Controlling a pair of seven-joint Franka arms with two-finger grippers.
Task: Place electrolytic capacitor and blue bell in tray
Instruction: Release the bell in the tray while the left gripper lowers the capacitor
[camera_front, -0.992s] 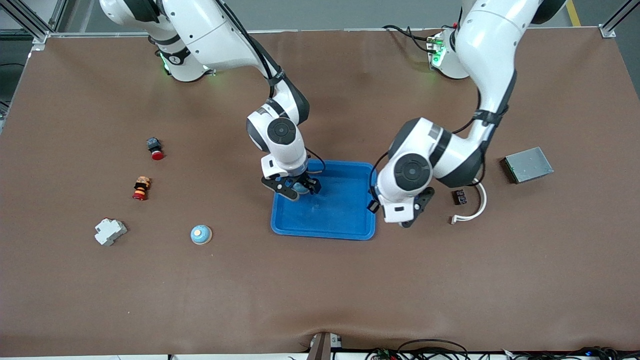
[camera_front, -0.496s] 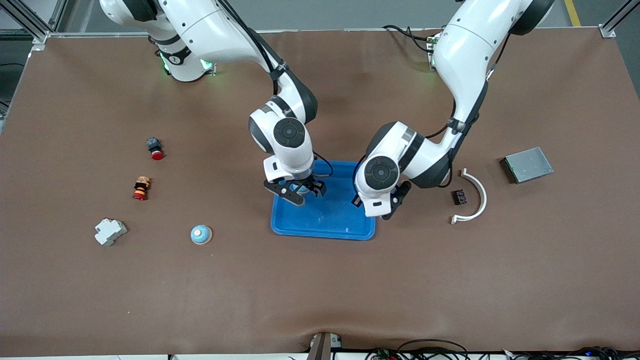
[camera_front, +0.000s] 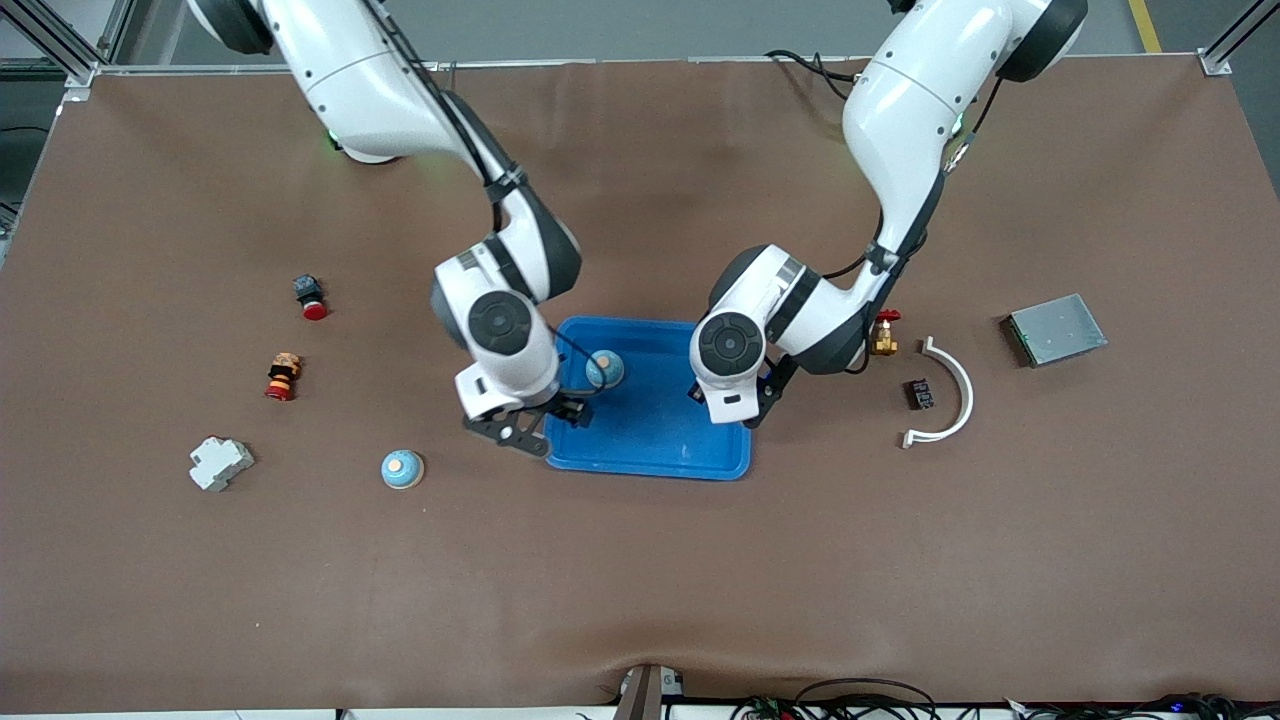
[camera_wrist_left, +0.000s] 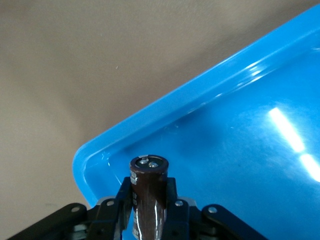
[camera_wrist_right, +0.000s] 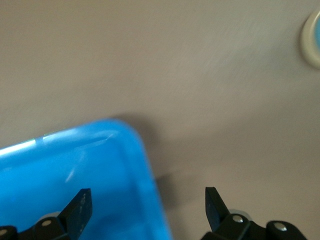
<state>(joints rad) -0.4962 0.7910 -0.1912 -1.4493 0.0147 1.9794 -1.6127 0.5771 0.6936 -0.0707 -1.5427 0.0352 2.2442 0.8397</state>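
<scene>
Bell down, capacitor to go: a blue bell (camera_front: 605, 369) sits inside the blue tray (camera_front: 650, 440), at about 10 o'clock from the tray's middle, with nothing gripping it. That half of the job looks done.

The other half is in the air. The left gripper (camera_front: 752, 408) hangs over the tray's 3 o'clock rim, its fingers clamped on the dark brown capacitor (camera_wrist_left: 148, 200). The left wrist view shows the capacitor upright between the pads, with a tray corner and the tray floor below it. What remains, by the look of it, is to lower the capacitor and let it go inside the rim.

The right gripper (camera_front: 540, 428) is spread wide and empty over the tray's 8 o'clock corner, its fingers on either side of the corner rim in the right wrist view. A second blue bell (camera_front: 402, 468) lies on the brown table (camera_front: 640, 600), well apart from the tray at 8 o'clock.

One second earlier the right gripper was down in the tray, closed round the bell. Half a second earlier its fingers had parted there, and it has since drawn back toward 8 o'clock, leaving the bell in plain sight. The left gripper, then out past the 3 o'clock rim over bare table, has come in over the tray.
</scene>
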